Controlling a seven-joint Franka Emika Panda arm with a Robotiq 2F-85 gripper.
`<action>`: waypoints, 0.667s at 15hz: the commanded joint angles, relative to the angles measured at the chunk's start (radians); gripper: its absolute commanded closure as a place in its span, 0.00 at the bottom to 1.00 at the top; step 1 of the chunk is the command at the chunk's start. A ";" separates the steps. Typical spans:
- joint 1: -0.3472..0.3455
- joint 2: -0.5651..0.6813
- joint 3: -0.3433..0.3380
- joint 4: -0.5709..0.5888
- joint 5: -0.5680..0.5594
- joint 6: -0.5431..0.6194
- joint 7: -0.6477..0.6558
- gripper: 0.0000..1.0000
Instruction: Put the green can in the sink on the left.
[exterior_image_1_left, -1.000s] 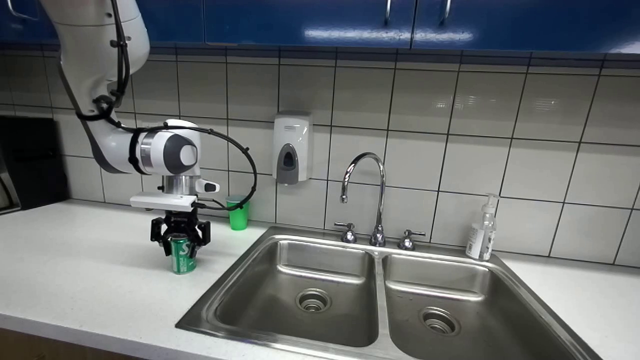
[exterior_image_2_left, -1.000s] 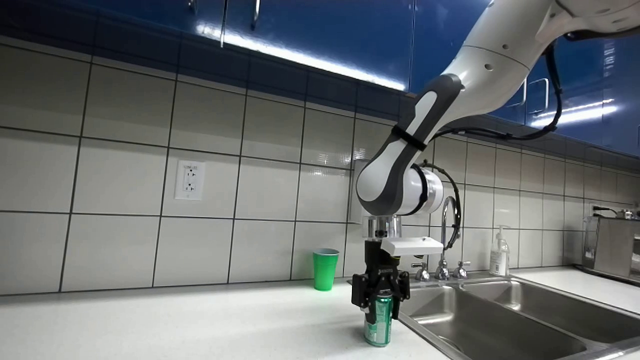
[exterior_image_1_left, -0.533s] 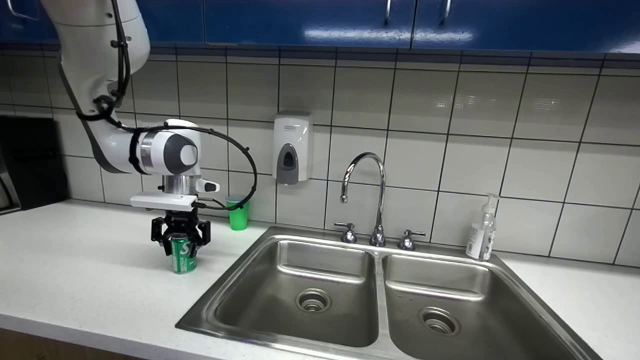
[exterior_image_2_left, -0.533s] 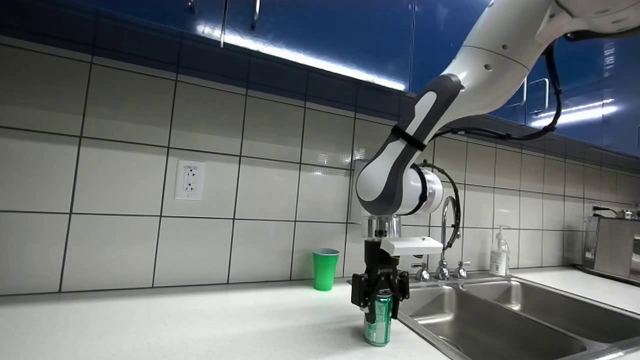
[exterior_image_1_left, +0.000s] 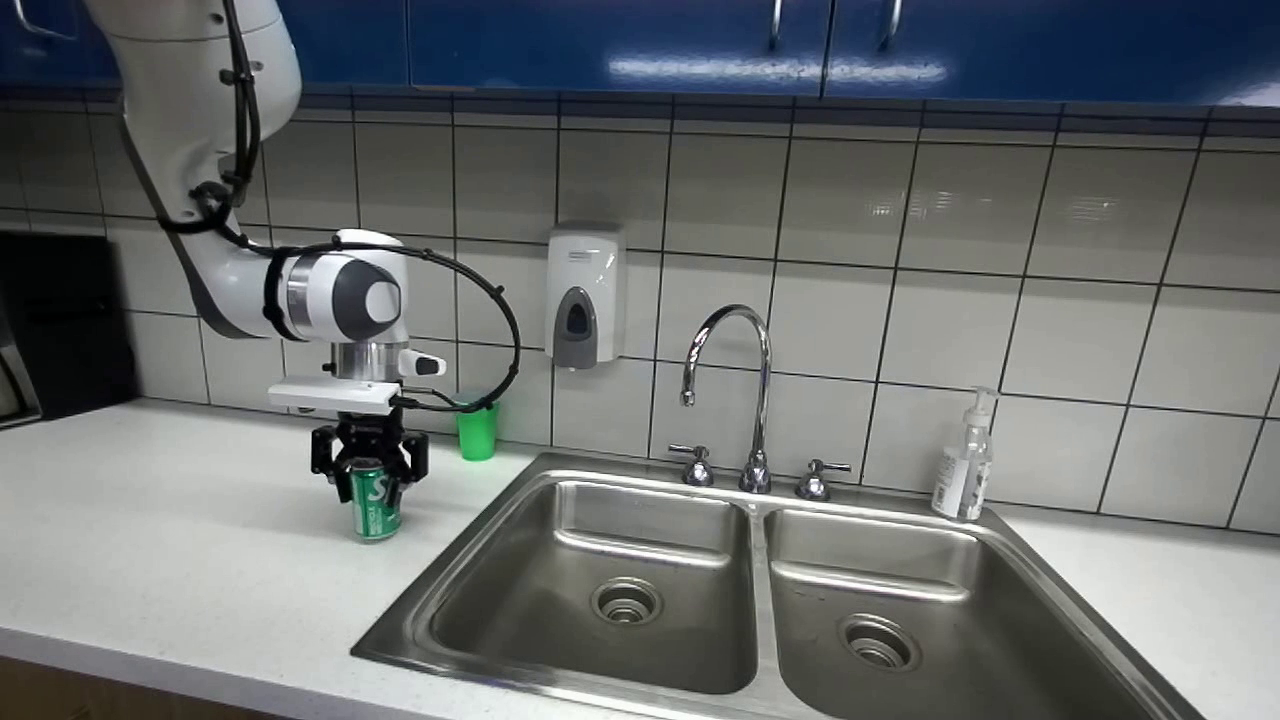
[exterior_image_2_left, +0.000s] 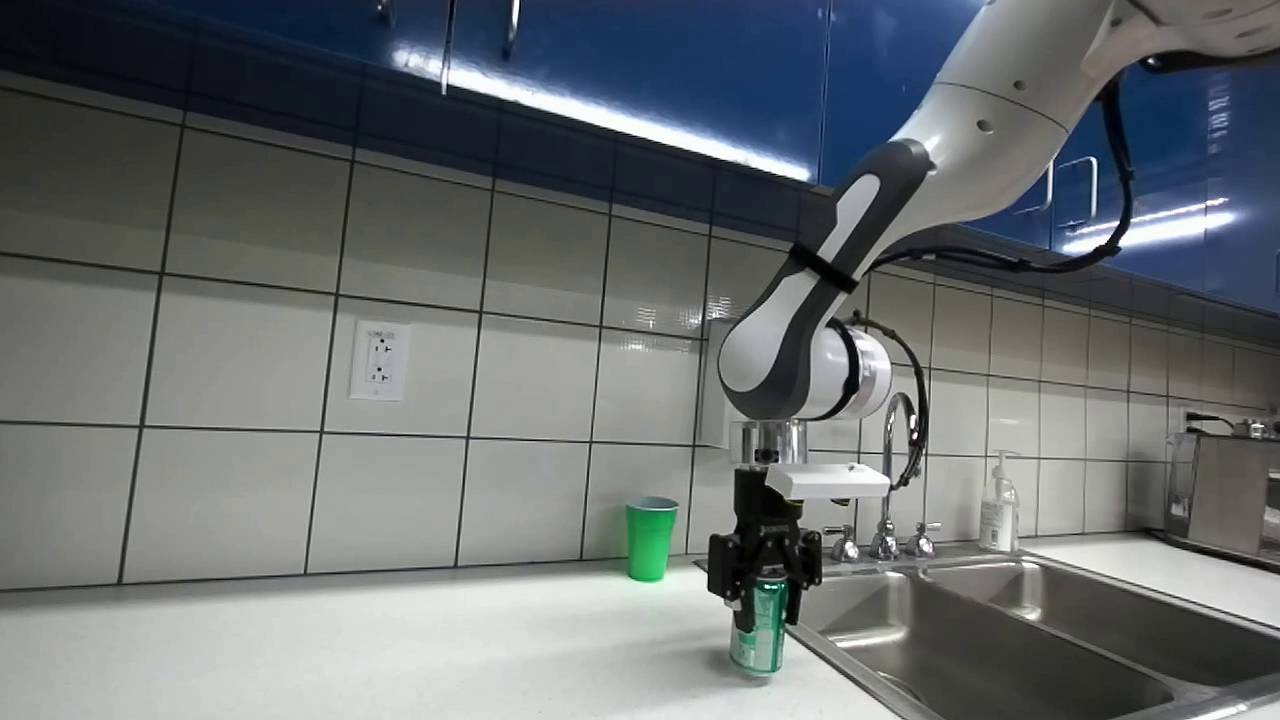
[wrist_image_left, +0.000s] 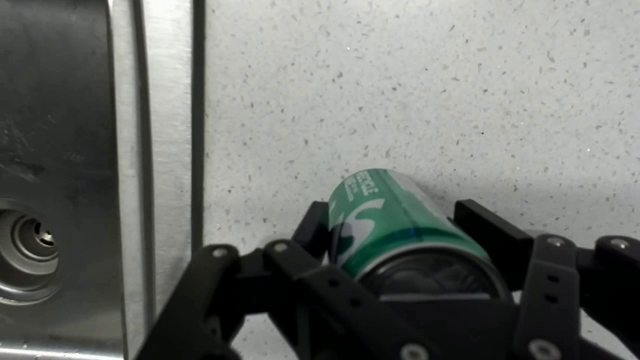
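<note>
We see the arm (exterior_image_1_left: 205, 110) in both exterior views, reaching down from above and bent so that the gripper (exterior_image_1_left: 370, 492) points straight down. We find it clamped on both sides of the green can (wrist_image_left: 395, 217), which is upright, at or just above the desk (exterior_image_1_left: 200, 520); we cannot tell whether its base touches. The sink (exterior_image_1_left: 540, 640) is near the can, and we see a steel rim (wrist_image_left: 170, 125) lying between the two. Farther back, we see a green cup (exterior_image_1_left: 478, 437) near the tiled wall (exterior_image_1_left: 840, 200). A faucet (exterior_image_1_left: 763, 395) rises behind the sink and the twin basin (exterior_image_1_left: 980, 655), and a soap bottle (exterior_image_1_left: 963, 470) stands behind the latter.
</note>
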 joint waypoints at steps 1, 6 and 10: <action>-0.019 -0.082 -0.001 -0.047 0.010 -0.001 -0.004 0.57; -0.049 -0.158 -0.025 -0.102 0.021 -0.002 -0.014 0.57; -0.090 -0.205 -0.057 -0.131 0.034 -0.010 -0.037 0.57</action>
